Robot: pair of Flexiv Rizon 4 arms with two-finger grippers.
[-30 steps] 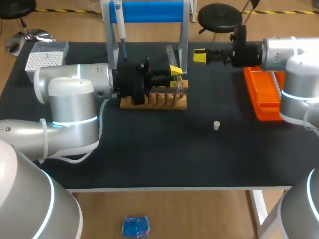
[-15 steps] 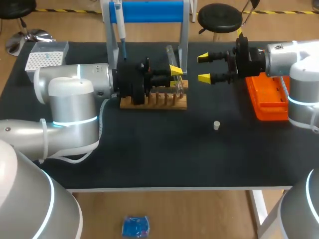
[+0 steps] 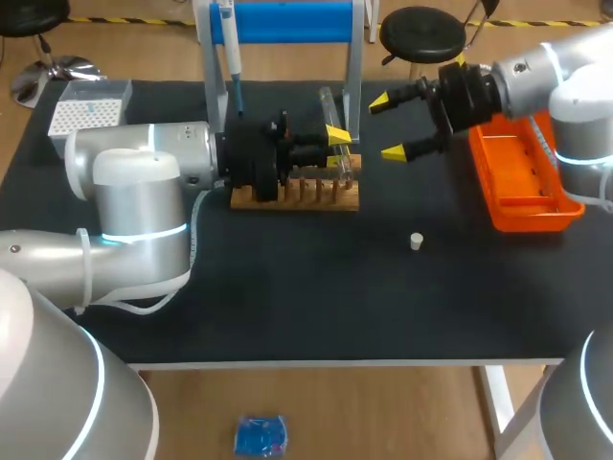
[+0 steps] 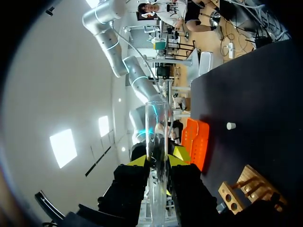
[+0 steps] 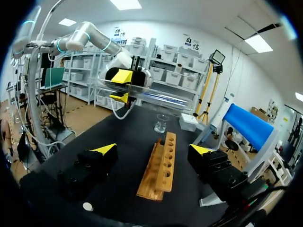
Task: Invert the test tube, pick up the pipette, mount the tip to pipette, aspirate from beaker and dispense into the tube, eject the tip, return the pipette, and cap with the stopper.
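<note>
L gripper (image 3: 337,149) (image 4: 157,161): held above the wooden rack (image 3: 297,196) (image 5: 161,165); jaws clenched on the test tube (image 3: 328,103) (image 4: 156,127) (image 5: 163,98), one yellow tip per side.
Test tube: clear, kept off the surface (image 3: 287,287); seen approx. level in R wrist view; long end pointed to 12 o'clock in head view.
R gripper (image 3: 387,126) (image 5: 154,150): hung above the surface at 2 o'clock of the rack; jaws released, set wide apart.
Stopper (image 3: 416,241) (image 4: 230,126) (image 5: 87,206): small, white, set on the surface at 4 o'clock of the rack, well apart from both grippers.
Pipette (image 3: 230,57): hung on the blue stand (image 3: 287,21), 11 o'clock of the rack.
Beaker (image 5: 162,124): seen in R wrist view, just past the rack's far end.
Orange tray (image 3: 522,182) (image 4: 196,142): at 3 o'clock of the rack, under the R arm.
Tip box (image 3: 91,110): at 10 o'clock of the rack, near the surface corner.
</note>
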